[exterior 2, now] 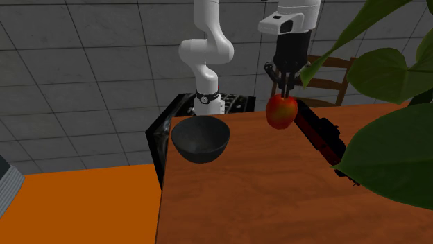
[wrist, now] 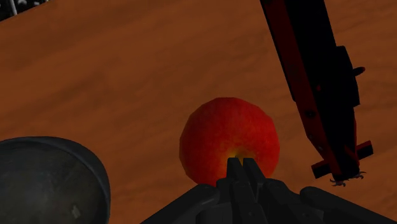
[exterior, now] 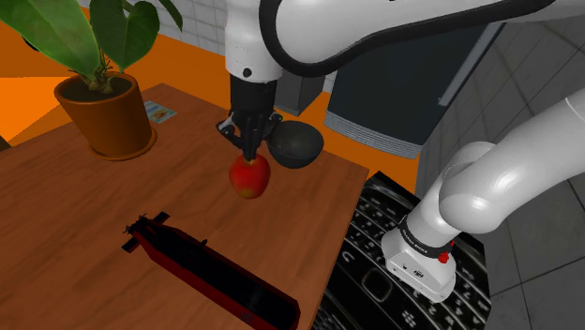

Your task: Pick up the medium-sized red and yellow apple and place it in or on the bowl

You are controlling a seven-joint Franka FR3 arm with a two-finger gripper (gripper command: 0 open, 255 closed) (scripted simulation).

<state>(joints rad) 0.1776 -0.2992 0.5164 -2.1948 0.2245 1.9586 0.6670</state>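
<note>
Currently we see the black fingers (wrist: 234, 173) pinching only the very top of the red and yellow apple (exterior: 249, 176), which hangs above the tabletop (exterior: 84, 225), near the dark bowl (exterior: 298, 142). Such a slight hold may slip, dropping the apple short of the bowl.

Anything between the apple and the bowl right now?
Nothing. Only bare table separates the apple from the bowl, as the second exterior view and the wrist view both show.
</note>
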